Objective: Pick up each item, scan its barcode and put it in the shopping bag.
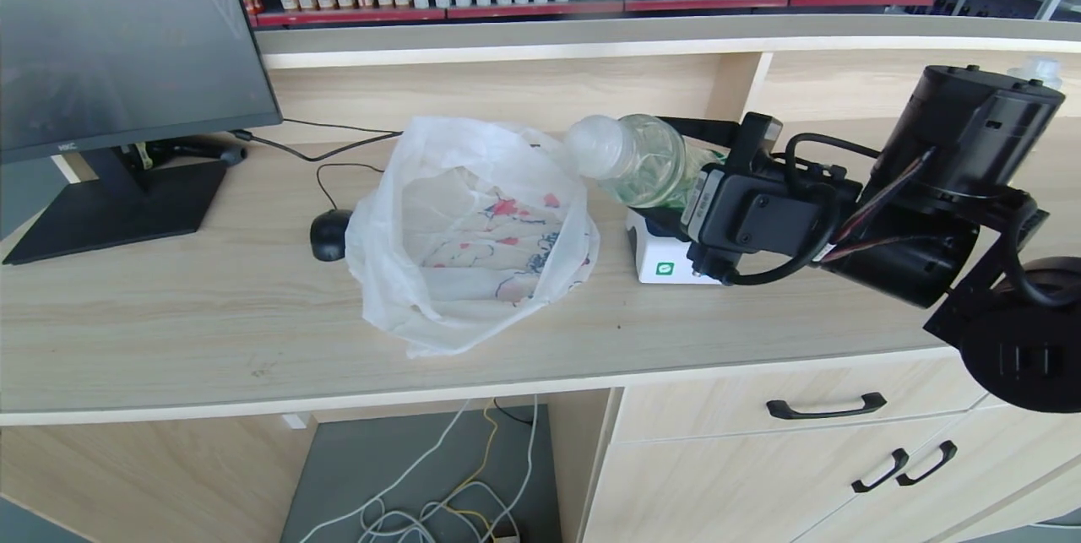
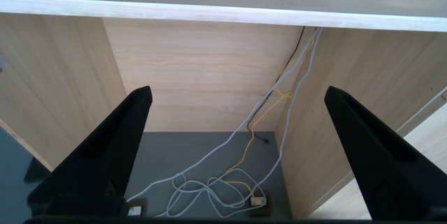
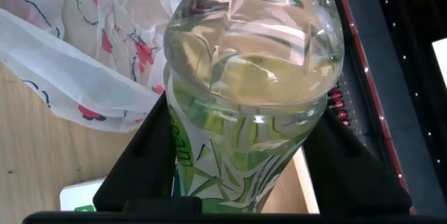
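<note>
One bottle [image 1: 642,159] is in hand, and the bag [image 1: 380,222] looks empty, so the task seems to be at an early stage. Scanning looks like the step under way, with bagging still to do. The right gripper [image 1: 705,188] is clamped around the bottle's body. It holds the bottle on its side just above the scanner [image 1: 659,260], right of the bag. The left gripper [image 2: 237,98] hangs low in front of the counter [image 1: 211,315], jaws wide apart and holding nothing.

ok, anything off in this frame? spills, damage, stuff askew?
Nothing stands out. The right gripper holds the bottle sideways above the white scanner box, beside the open shopping bag. No spill visible on the counter.
</note>
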{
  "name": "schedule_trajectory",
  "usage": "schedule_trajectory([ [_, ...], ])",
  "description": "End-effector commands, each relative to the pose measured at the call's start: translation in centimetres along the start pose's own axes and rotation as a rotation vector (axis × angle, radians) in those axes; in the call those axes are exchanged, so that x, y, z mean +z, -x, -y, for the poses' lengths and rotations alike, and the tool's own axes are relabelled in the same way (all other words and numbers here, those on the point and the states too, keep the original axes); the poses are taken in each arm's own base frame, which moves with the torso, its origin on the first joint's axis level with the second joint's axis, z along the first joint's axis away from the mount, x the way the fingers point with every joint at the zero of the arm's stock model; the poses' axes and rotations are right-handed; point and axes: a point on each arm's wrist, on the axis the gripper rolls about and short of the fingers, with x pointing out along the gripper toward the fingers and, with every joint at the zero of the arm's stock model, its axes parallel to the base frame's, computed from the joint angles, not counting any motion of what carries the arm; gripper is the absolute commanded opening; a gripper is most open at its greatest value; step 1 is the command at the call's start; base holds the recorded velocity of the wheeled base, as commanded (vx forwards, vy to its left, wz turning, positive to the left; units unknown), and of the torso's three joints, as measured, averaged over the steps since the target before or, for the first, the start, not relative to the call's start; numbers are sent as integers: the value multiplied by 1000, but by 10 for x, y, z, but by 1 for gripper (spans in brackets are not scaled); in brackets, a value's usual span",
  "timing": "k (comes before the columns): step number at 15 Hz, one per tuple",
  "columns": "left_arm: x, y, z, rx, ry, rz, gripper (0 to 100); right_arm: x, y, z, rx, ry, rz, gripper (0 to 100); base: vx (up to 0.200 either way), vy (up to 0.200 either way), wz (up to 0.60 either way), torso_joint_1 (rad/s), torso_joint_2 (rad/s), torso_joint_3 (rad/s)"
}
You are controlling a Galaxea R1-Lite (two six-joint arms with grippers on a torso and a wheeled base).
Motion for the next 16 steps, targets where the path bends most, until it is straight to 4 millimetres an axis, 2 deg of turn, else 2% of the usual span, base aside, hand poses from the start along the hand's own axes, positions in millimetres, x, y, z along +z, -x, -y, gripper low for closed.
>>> schedule_trajectory([
  [1,0,0,0,0,0,0,100,-8,3,3,-11,4,-30,0,0,0,0,0,0,0],
  [16,0,0,0,0,0,0,100,-14,0,-5,14,-6,-45,0,0,0,0,0,0,0],
])
